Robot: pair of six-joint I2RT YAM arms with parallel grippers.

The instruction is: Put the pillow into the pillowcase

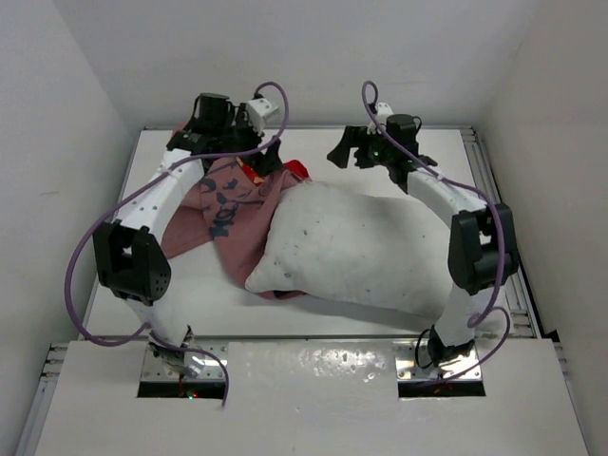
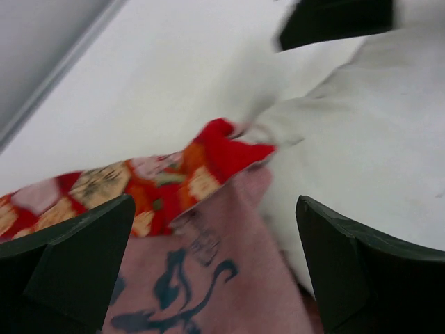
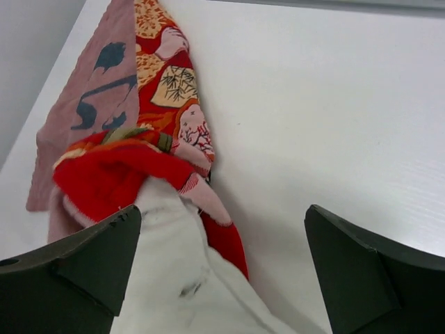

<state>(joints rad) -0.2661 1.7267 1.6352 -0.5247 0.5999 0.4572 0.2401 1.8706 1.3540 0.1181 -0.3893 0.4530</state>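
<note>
While the overhead view takes in the whole scene, each wrist camera shows only one small corner of it. From above, the large plump white stuffed pillow [image 1: 366, 247] lies across the middle and right of the white table top [image 1: 190, 304], almost all of it bare. The rectangular fabric pillowcase [image 1: 233, 214] sits bunched against its left end, dull pink reverse outward with dark blue print. A strip of pink peeps from under the pillow's near-left corner, and a scrap of red-orange shows at the far edge. The left gripper [image 1: 269, 157] hangs over that far edge of the pillowcase and the right gripper [image 1: 344, 152] over the pillow's far-left corner, but from this height their jaws are too small and dark to read. The wrist views settle it. The left camera shows its two dark fingers [image 2: 76, 268] spread wide with nothing between them, above the spot where the red printed rim of the pillowcase caps the pillow's corner; a dark part of the other arm sits at the top edge. The right camera shows its own fingers [image 3: 368, 271] equally wide and empty. It also shows the patterned red-orange face folded over the white corner, with the cloth trailing away along the table.
</note>
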